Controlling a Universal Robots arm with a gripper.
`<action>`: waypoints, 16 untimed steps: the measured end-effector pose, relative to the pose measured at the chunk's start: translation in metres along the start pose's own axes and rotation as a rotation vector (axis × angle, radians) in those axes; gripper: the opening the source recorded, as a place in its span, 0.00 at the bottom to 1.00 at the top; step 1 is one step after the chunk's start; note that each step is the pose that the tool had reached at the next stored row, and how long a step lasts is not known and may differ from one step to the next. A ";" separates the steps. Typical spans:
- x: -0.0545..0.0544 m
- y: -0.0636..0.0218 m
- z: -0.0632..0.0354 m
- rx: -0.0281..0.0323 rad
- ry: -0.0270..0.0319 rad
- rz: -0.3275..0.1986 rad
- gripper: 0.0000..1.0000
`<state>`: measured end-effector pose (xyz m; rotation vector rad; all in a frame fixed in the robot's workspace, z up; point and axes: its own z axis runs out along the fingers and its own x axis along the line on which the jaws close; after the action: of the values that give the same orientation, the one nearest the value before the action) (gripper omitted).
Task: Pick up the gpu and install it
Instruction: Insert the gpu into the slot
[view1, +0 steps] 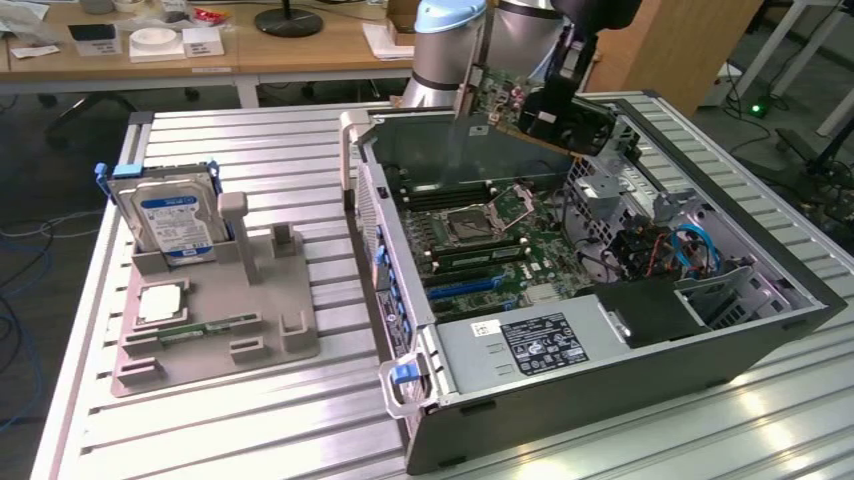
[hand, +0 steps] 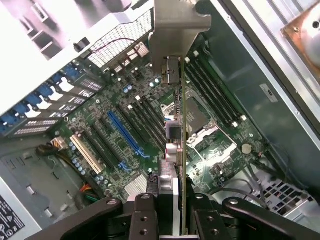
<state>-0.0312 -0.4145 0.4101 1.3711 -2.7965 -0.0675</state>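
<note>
The gpu (view1: 514, 95) hangs in the air over the far end of the open computer case (view1: 747, 330), green board and black body showing below the arm. My gripper (view1: 563, 70) is shut on it from above. In the wrist view the gpu (hand: 176, 125) is seen edge-on, running away from my gripper (hand: 175, 202), with its pale metal bracket (hand: 175, 25) at the far end. The card floats well above the motherboard (hand: 115, 150) and its blue slot (hand: 127, 132), touching nothing.
On the exterior view's left a grey fixture (view1: 267, 330) holds a blue-labelled hard drive (view1: 167, 215), a processor (view1: 158, 303) and a memory stick (view1: 207, 328). Inside the case are the power supply (view1: 534, 345), blue cables (view1: 694, 250) and a drive cage. Desks stand behind.
</note>
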 end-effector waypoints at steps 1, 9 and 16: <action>0.000 0.0000 0.0000 0.0000 0.0007 -0.013 0.28; 0.000 0.0000 0.0001 0.0005 0.0058 -0.114 0.28; 0.000 0.0000 0.0002 0.0009 0.0102 -0.200 0.28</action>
<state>-0.0312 -0.4145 0.4100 1.6420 -2.6416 -0.0629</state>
